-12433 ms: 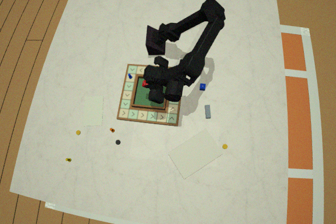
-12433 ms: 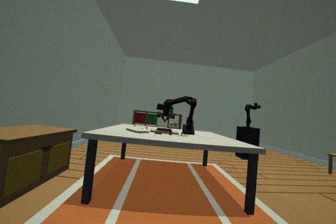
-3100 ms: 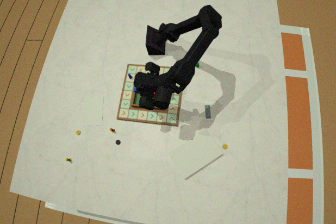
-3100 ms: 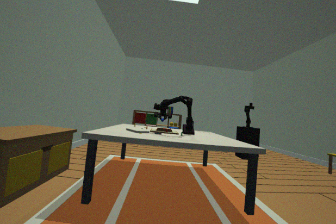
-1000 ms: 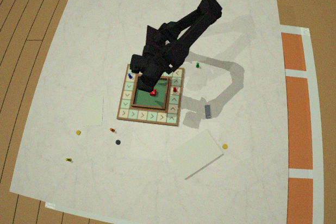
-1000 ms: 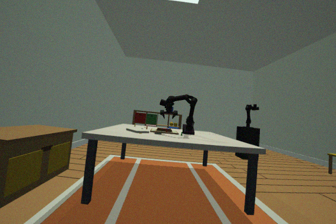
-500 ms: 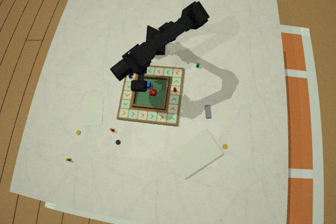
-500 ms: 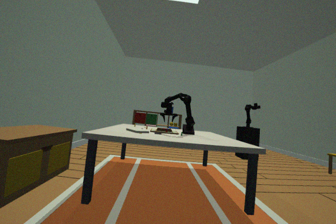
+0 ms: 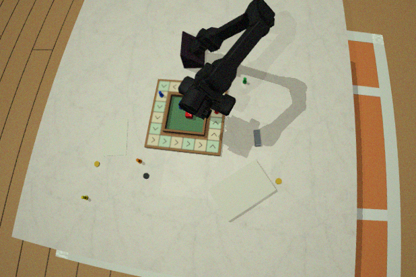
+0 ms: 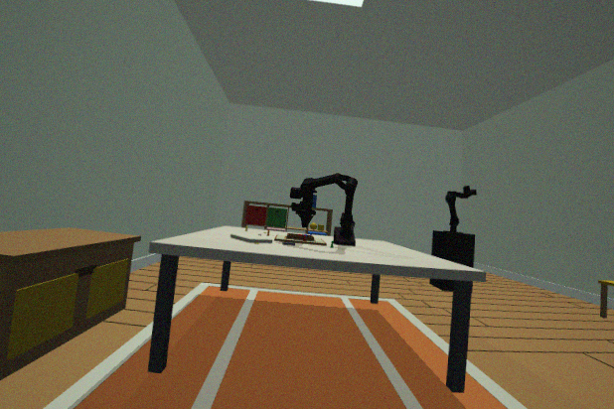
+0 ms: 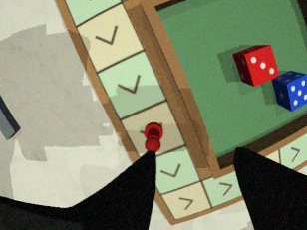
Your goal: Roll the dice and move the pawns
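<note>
The red die [image 11: 259,66] [image 9: 189,115] and blue die [image 11: 294,93] [image 9: 180,106] lie apart in the green-floored tray [image 11: 174,89] [image 9: 183,132]. The red die's bright face shows three pips; the blue die's shows several. The red pawn [image 11: 153,135] [image 9: 216,112] stands on a cream square of the board's right column, two squares before the top right corner. The blue pawn [image 9: 161,94] stands in the left column, just below the top left corner. My gripper [image 11: 195,157] [image 10: 305,225] is partly open and empty above the board, its left fingertip near the red pawn in the wrist view.
A green pawn [image 9: 244,81] and a grey block [image 9: 257,138] [image 11: 6,123] are right of the board. An orange pawn [image 9: 139,161], black disc [image 9: 146,175], yellow pawn [image 9: 85,198] and yellow disc [image 9: 97,164] are lower left. A pale slab [image 9: 246,190] and another yellow disc [image 9: 279,181] are lower right.
</note>
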Robot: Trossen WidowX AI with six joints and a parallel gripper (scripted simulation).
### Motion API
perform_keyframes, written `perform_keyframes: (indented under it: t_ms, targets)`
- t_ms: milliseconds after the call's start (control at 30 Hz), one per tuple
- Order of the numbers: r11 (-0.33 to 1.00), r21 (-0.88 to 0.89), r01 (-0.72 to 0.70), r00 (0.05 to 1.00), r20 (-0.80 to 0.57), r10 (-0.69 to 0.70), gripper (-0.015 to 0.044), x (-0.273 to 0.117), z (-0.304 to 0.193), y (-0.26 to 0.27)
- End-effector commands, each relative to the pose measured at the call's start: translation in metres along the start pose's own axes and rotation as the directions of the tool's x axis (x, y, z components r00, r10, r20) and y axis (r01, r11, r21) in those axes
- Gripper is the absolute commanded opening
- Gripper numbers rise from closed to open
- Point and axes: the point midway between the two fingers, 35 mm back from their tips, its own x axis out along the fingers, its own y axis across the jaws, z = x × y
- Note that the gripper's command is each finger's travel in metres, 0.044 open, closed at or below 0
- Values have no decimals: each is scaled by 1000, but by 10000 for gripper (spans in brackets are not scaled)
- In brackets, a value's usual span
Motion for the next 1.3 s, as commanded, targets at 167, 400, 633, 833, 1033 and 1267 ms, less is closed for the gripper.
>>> perform_keyframes:
  t_ms: [167, 400, 633, 833, 1033, 1267]
  targets:
    - [972, -232, -34, 999, -24, 29, 200, 7, -14, 23]
    - [972, -232, -34, 999, -24, 30, 200, 17, -14, 24]
    - [972, -232, -34, 999, -24, 30, 200, 26, -14, 24]
    - [972, -232, -34, 999, -23, 29, 200, 36, -13, 25]
    - [972, -232, -34, 999, -23, 30, 200, 45, -14, 25]
    - [972, -232, -35, 999, -24, 31, 200, 56, -14, 25]
